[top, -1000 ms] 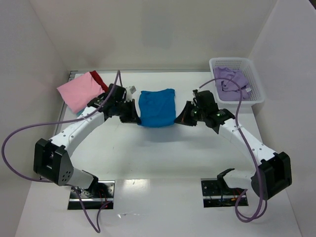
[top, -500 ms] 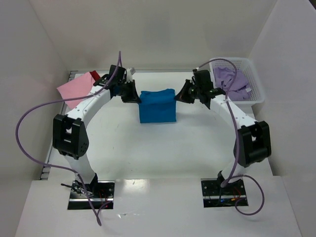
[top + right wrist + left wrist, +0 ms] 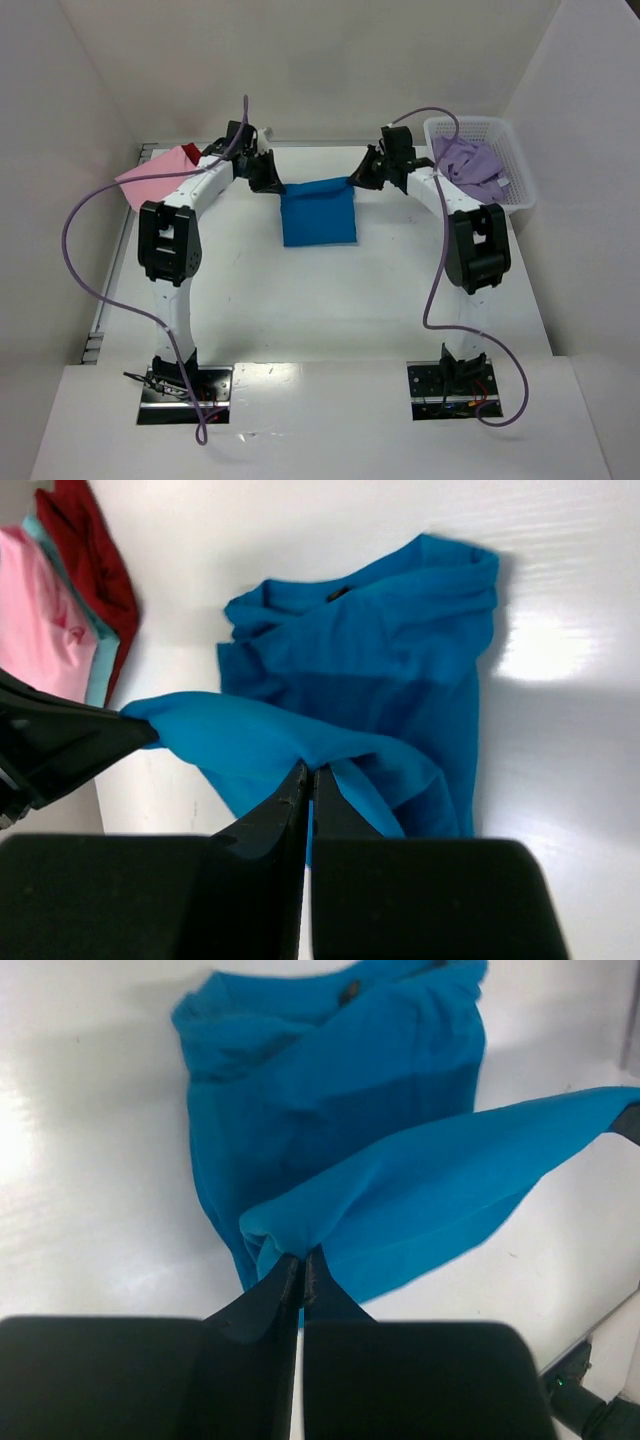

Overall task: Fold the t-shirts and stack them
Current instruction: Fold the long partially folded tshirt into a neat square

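blue t-shirt (image 3: 318, 215): partly folded on the table (image 3: 330, 300), just on the 12 o'clock side of centre in the overhead view. Its far edge is lifted off the rest and stretched into a taut band between the two grippers. The collar end lies bunched on the surface.
left gripper (image 3: 272, 183): jaws pinched tight on the raised edge at the shirt's 10 o'clock corner, with a fold of blue cloth caught between the tips (image 3: 300, 1265).
right gripper (image 3: 358, 178): jaws pressed together on the same edge at the 2 o'clock corner.
pink t-shirt (image 3: 150, 175): folded flat at the table's 10 o'clock corner.
red t-shirt (image 3: 190, 153): showing past the pink one's far side, a thin teal layer (image 3: 100, 665) between them.
lavender t-shirt (image 3: 470, 165): crumpled inside the basket.
basket (image 3: 478, 121): white mesh, at the 2 o'clock corner.
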Motion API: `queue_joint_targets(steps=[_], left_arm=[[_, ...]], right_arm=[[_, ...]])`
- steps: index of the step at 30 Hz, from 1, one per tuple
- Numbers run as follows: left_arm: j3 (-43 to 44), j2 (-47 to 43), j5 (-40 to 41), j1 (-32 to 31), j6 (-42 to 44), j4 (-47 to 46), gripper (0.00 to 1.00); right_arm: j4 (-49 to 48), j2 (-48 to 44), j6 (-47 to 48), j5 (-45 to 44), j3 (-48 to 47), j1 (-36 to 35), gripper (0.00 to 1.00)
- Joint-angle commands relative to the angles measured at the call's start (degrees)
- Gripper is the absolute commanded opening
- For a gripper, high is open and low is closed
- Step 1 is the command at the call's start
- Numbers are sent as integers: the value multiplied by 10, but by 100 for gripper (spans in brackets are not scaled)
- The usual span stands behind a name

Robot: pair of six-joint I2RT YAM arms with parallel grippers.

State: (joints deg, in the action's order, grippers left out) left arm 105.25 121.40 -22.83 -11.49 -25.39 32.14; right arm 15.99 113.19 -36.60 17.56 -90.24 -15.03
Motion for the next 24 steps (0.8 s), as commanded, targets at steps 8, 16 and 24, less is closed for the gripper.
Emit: queue_joint_targets(steps=[8,16,24], left_arm=[[122,115,-19,19,25,-3,4],[206,161,-19,24,20,2,35],[288,168,-30,35,38,20,90]], right_arm=[[-10,100,21,-2,-90,31,0],[-17,139,27,3,-136,36,13],[-3,150,37,-9,-194,41,66]])
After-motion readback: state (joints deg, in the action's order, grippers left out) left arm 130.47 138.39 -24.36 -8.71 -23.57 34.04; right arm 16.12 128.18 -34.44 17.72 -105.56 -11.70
